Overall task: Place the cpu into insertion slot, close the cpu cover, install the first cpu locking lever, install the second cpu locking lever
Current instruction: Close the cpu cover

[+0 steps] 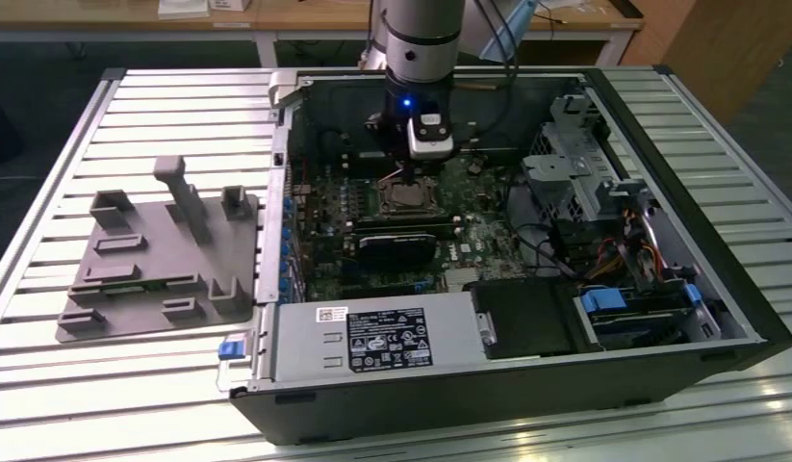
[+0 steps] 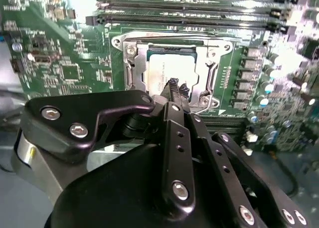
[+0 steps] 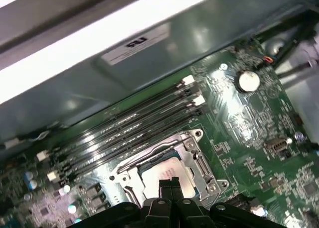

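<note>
Black, bolted gripper (image 2: pixel 173 86) lies closest to the lens in the second wrist view. Its 2 fingertips (image 2: pixel 170 94) are pressed together with nothing visible between them (a clenched, empty pinch). The tips hang just above the near edge of the cpu (image 2: pixel 167 67), a small flat square chip with a dull silver-beige metal top. The cpu sits inside the insertion slot (image 2: pixel 131 74), a square black-rimmed socket on the green motherboard (image 2: pixel 65 63).

The cpu cover (image 2: pixel 207 68), a thin grey metal frame plate with a square window, appears to lie flat around the chip, whose top shows through the window. The first wrist view shows the same stack: gripper (image 3: pixel 169 184), cpu (image 3: pixel 167 174) and cover (image 3: pixel 197 158), beside 4 long black memory slots (image 3: pixel 129 133). In the exterior view the gripper (image 1: pixel 411 173) stands over the socket inside the open black computer case (image 1: pixel 703 318).

Judged stage: step 1 looks done and step 2 done or nearly so. Whether either locking lever is latched cannot be told. Work at this socket calls for fine alignment and light, steady downward force, since the parts are thin and closely packed.
</note>
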You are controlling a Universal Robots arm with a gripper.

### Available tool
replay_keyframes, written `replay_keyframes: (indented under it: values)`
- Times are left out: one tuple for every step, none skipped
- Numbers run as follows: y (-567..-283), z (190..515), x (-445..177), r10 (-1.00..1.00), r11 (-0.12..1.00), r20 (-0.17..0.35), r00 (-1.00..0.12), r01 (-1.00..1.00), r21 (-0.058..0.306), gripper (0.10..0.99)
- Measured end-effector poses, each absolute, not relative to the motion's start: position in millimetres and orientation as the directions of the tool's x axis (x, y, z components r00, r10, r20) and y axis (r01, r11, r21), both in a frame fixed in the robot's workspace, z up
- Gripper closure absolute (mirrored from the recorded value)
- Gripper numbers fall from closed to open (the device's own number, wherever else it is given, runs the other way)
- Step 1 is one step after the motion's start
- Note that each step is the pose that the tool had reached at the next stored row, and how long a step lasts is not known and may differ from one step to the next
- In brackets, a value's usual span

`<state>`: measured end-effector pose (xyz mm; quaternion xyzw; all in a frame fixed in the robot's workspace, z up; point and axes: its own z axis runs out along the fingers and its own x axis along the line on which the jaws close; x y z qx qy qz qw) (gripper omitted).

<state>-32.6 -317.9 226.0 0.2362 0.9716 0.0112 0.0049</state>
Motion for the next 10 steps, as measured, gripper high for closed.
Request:
replay_keyframes:
  values:
    - [-317.9,226.0,-32.6,0.442,0.897,-0.004,-0.897,0.442,0.024,0.984]
    - [-317.9,226.0,-32.6,0.426,0.905,-0.005,-0.905,0.426,0.024,0.984]
    - [-317.9,226.1,-32.6,0.410,0.912,-0.005,-0.912,0.409,0.023,0.984]
    - [-317.9,226.1,-32.6,0.393,0.919,-0.005,-0.920,0.393,0.023,0.984]
    - [-317.9,226.1,-32.6,0.376,0.926,-0.005,-0.926,0.376,0.023,0.984]
    - [-317.9,226.0,-32.6,0.360,0.933,-0.005,-0.933,0.359,0.023,0.984]
    - [-317.9,226.1,-32.6,0.341,0.940,-0.005,-0.940,0.341,0.022,0.984]
    - [-317.9,226.0,-32.6,0.324,0.946,-0.005,-0.946,0.324,0.022,0.984]
    - [-317.9,226.0,-32.6,0.307,0.951,-0.005,-0.952,0.307,0.021,0.984]
    - [-317.9,226.0,-32.6,0.290,0.957,-0.005,-0.957,0.290,0.021,0.984]
